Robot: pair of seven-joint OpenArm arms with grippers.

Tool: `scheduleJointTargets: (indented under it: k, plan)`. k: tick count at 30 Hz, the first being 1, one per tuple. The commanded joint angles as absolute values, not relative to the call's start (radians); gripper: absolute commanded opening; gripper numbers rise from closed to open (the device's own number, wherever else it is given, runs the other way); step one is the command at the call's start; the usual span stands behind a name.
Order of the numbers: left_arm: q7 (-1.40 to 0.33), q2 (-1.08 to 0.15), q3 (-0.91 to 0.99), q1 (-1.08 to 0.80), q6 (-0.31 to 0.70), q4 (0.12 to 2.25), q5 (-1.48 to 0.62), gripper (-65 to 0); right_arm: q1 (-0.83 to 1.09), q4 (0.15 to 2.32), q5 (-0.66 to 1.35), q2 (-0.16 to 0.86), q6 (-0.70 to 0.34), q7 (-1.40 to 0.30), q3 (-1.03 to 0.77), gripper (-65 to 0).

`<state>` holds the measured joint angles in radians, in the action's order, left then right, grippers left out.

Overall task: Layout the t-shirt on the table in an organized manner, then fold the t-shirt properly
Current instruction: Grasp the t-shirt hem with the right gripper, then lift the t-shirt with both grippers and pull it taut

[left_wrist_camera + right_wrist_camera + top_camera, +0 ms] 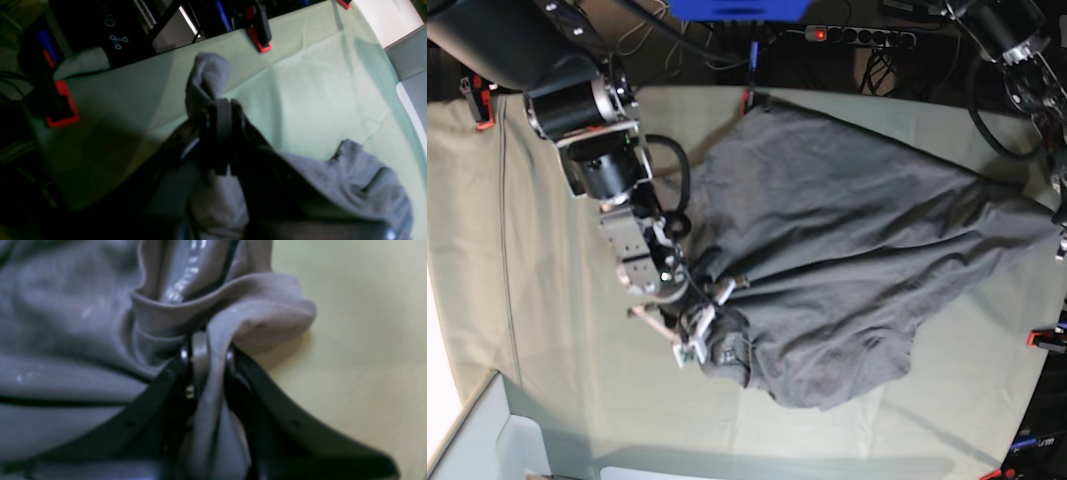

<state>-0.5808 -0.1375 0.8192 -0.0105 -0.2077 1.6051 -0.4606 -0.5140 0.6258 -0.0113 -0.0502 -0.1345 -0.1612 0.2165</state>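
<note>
A: Where is the t-shirt (847, 250) found?

B: It is spread, rumpled, across the table (557, 330). A fold near the neck is pinched in the right gripper (206, 353), jaws narrowed onto cloth.

A: And the left gripper (222, 110)?

B: A bunched corner is clamped there and lifted (presumably so the shirt can be pulled flat between both grips).

A: Any containers?

B: None holding anything can be made out.

The t-shirt (847, 270) lies spread on the table (547, 310).
</note>
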Motion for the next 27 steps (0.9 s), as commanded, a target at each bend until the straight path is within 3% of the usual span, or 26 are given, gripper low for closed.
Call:
scheduleJointTargets:
  k: [1, 13, 20, 27]
  plan:
    - [-0.556, -0.159, 0.806, 0.03, -0.202, 1.626, -0.464, -64.8, -0.558, 0.682, -0.004, -0.051, -0.143, -0.124, 0.214, -65.0]
    - [-0.559, -0.208, 0.664, 0.42, -0.202, 1.635, -0.463, -64.8, -0.742, 1.004, -0.004, -0.048, -0.143, -0.133, 0.213, -65.0]
    - [-0.561, -0.251, 0.55, 0.671, -0.202, 1.595, -0.455, -64.8, -0.857, 1.027, -0.002, -0.021, -0.143, -0.133, 0.061, -65.0]
    - [-0.559, -0.242, 0.438, 0.584, -0.202, 1.641, -0.458, -64.8, -0.647, 1.17, -0.002, 0.044, -0.143, -0.124, -0.039, -65.0]
